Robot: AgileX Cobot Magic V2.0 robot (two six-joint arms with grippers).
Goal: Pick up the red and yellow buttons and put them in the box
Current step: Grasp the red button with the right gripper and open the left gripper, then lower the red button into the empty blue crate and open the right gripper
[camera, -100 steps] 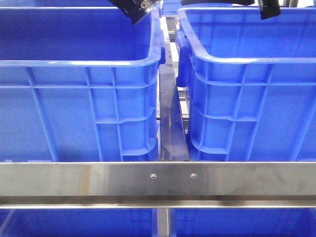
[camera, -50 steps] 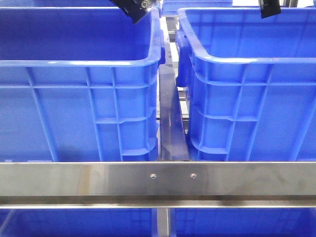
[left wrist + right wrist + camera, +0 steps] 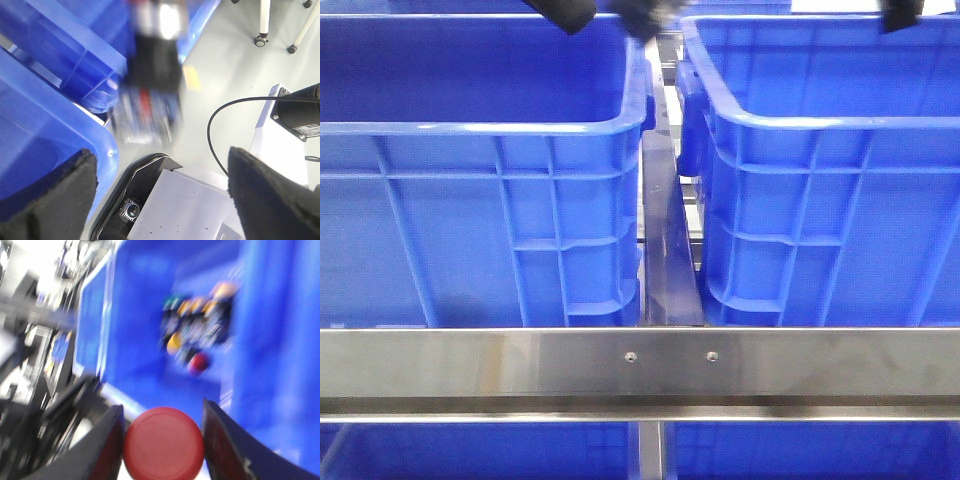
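Note:
In the right wrist view my right gripper (image 3: 162, 440) is shut on a red button (image 3: 164, 444), a flat round disc filling the gap between the fingers. Beyond it lies the blurred inside of a blue box (image 3: 135, 315). A heap of small pieces rests there, among them an orange-yellow button (image 3: 173, 343) and a deep red one (image 3: 199, 363). My left gripper (image 3: 160, 200) is open with nothing held between its fingers, beside a blue box rim (image 3: 107, 145). In the front view only dark fingertips (image 3: 567, 12) of the left gripper and one (image 3: 900, 14) of the right, and a blurred button the left has just let go, show at the top edge.
Two large blue crates (image 3: 470, 180) (image 3: 830, 190) stand side by side with a narrow metal strip (image 3: 668, 250) between them. A steel rail (image 3: 640, 365) runs across the front. A blurred dark button, just let go, a black cable (image 3: 215, 120) and grey floor show in the left wrist view.
The right gripper's tip has shifted rightwards along the top edge. The left gripper's dark fingertip has moved a little up and left, and the button it let go is blurred with motion.

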